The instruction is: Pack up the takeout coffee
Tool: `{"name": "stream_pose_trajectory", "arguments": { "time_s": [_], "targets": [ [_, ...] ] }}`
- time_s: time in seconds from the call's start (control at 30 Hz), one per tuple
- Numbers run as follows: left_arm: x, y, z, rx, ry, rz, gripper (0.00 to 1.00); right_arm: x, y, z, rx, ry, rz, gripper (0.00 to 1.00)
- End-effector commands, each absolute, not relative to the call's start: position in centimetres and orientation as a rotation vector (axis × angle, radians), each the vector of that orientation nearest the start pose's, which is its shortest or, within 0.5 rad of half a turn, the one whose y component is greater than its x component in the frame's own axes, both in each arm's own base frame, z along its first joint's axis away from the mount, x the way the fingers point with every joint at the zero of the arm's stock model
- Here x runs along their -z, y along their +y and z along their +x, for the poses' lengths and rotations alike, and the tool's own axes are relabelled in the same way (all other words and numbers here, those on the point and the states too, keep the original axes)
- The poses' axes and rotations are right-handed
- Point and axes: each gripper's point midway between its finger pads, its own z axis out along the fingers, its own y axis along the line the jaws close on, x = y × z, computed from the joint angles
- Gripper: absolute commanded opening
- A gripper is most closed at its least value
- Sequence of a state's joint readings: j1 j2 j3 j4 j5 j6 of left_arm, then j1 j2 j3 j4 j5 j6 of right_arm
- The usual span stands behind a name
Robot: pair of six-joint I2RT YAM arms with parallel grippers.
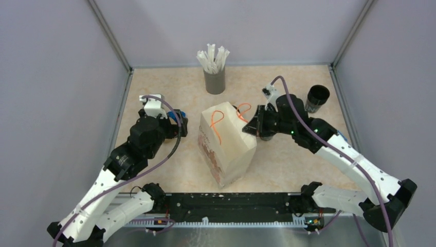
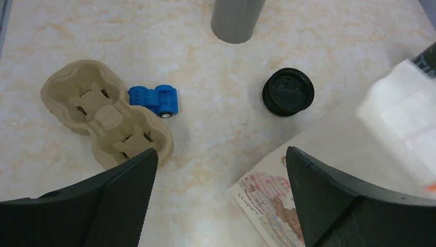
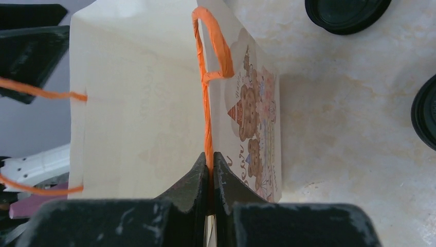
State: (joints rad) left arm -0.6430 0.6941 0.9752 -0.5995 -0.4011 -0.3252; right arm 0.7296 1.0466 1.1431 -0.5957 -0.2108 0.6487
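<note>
Top external view: the black cup (image 1: 317,97) stands upright at the far right of the table, apart from the paper bag (image 1: 226,142) in the middle. The straw holder (image 1: 214,81) stands behind the bag.

Left wrist view: the left gripper (image 2: 221,200) is spread wide and holds nothing. It hangs above a cup carrier (image 2: 105,114), a blue toy car (image 2: 154,100) and a black lid (image 2: 288,91).

Right wrist view: the right gripper (image 3: 211,167) is pressed together, pinching the bag's rim at its orange handle (image 3: 207,92).

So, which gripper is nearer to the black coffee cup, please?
Right. The right gripper pinches the bag left of the cup; the left gripper hangs open beyond the bag.
</note>
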Motion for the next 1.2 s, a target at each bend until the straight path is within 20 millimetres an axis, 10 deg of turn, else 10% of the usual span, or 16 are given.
{"name": "stream_pose_trajectory", "arguments": {
  "time_s": [0.0,0.13,0.47,0.83,1.17],
  "targets": [
    [-33.5,-9.5,23.6,0.362,1.741,-0.142,0.99,-27.2,27.1,21.8,-1.013,2.154,-0.161,0.0],
    [-35.6,-9.6,23.4,0.398,1.686,-0.14,0.99,-26.3,27.4,22.6,-0.986,2.149,-0.099,0.0],
    [-33.8,-9.4,25.2,0.278,1.742,-0.155,0.99,-26.9,29.0,23.5,-1.026,2.101,-0.021,0.01],
    [-34.3,-10.7,25.0,0.351,1.766,-0.13,0.99,-30.3,27.8,23.4,-0.966,2.066,-0.041,0.41],
    [-33.1,-10.6,24.0,0.357,1.821,-0.112,0.99,-32.3,27.2,22.3,-0.977,2.044,-0.11,0.49]
  ]
}}
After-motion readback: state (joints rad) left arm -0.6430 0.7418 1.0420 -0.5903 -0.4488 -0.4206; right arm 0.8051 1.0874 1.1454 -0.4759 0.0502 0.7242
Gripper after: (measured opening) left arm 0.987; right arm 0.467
